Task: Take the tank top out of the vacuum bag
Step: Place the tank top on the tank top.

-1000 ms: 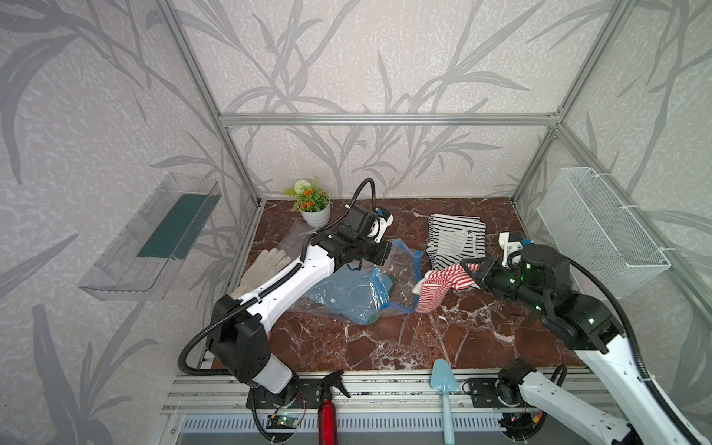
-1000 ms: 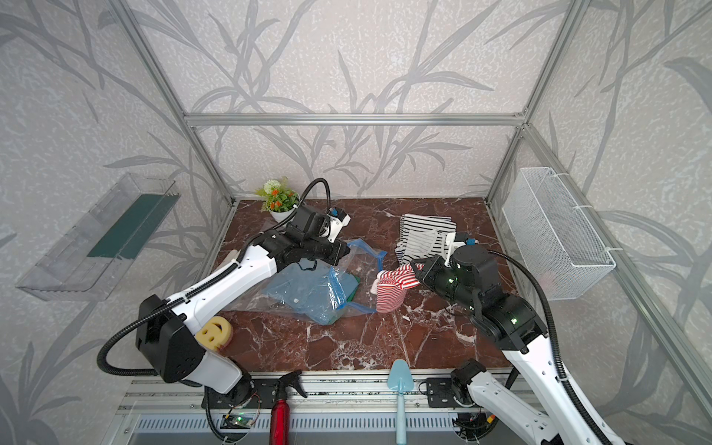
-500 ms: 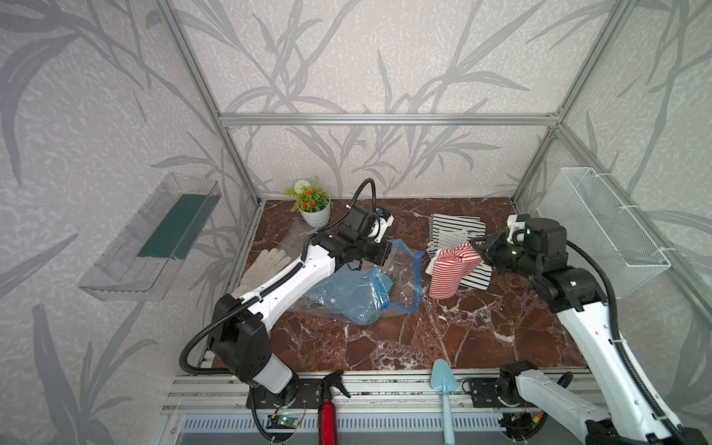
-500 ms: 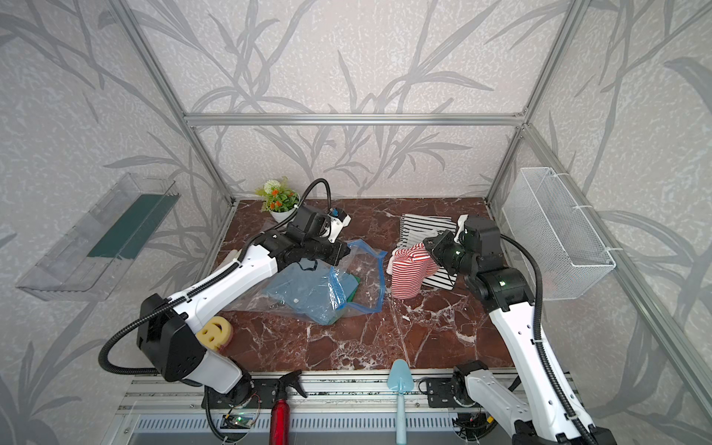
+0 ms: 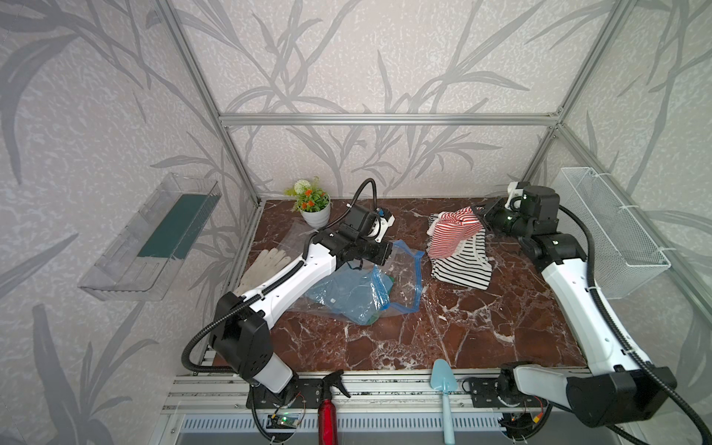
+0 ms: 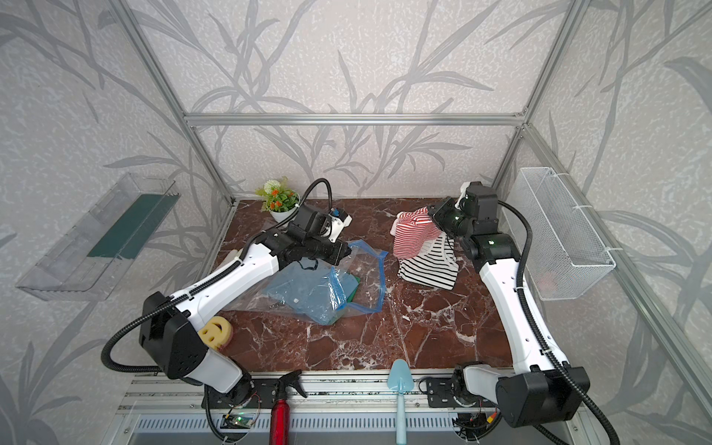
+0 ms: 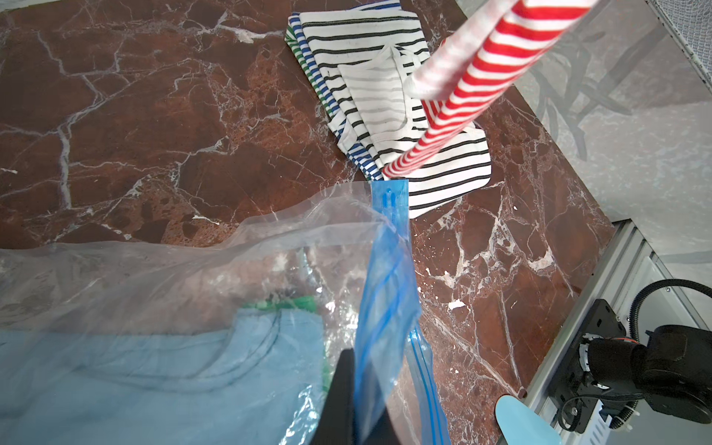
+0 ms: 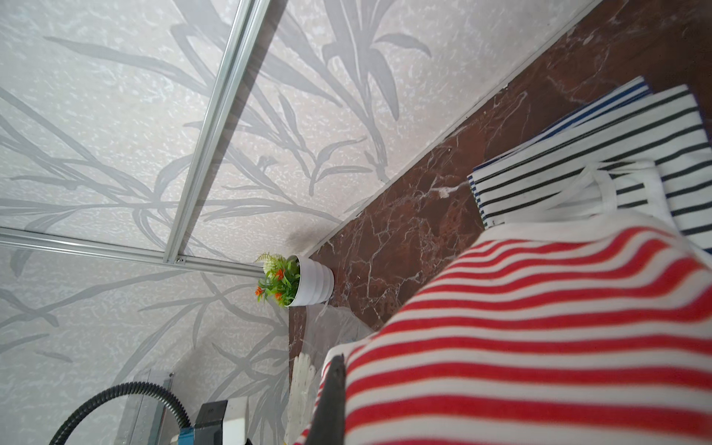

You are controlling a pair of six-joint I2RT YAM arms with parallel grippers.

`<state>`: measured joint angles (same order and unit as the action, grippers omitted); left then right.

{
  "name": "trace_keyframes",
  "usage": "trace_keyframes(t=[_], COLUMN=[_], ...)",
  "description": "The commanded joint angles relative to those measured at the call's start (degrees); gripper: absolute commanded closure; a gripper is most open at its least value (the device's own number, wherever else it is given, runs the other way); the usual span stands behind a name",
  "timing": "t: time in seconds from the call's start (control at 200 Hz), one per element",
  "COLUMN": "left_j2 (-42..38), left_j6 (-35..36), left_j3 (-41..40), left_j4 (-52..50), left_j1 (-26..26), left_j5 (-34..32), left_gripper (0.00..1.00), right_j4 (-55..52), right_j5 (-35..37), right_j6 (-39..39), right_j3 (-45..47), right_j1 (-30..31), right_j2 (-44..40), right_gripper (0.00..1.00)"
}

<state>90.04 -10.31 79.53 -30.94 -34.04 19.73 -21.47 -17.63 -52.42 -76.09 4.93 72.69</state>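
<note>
Tank top (image 5: 450, 235) now higher, back over striped pile (image 5: 462, 267) (vacuum bag (image 5: 402, 269) unmoved)

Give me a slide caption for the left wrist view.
Left pincer shut on the vacuum bag; red-striped tank top hangs over folded striped shirts.

Right jaws hold the red-striped tank top (image 5: 449, 235) above folded striped clothes (image 5: 462, 266); left jaws grip the vacuum bag (image 5: 400, 285)

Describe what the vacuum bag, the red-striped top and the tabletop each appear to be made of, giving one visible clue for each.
Vacuum bag: thin clear plastic film, glossy; it crinkles and shows the blue cloth inside.
Red-striped top: soft matte knit fabric, possibly cotton; it drapes limply.
Tabletop: polished red-brown marble or a marble-look laminate; white veins, sheen.
</note>
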Motion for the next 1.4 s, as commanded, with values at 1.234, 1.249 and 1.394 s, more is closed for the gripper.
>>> trace_keyframes(t=[1.234,1.249,1.394], left_j2=[9.3,9.3,9.5], left_j6=[0.5,0.5,0.5], left_j3=[4.3,4.3,4.4], left_j4=[-2.6,-2.6,-2.7], left_j1=[3.1,3.2,3.3], left_j5=[2.4,2.4,2.6], left_gripper=[1.00,1.00,1.00], right_j4=[42.3,42.3,41.1], right_j5=[11.3,11.3,11.1], right_j6=[0.0,0.0,1.0], right_j3=[-11.4,-11.8,-15.4], right_j1=[-4.7,-4.7,-4.6], right_j2=[32.0,32.3,33.8], right_gripper=[1.00,1.00,1.00])
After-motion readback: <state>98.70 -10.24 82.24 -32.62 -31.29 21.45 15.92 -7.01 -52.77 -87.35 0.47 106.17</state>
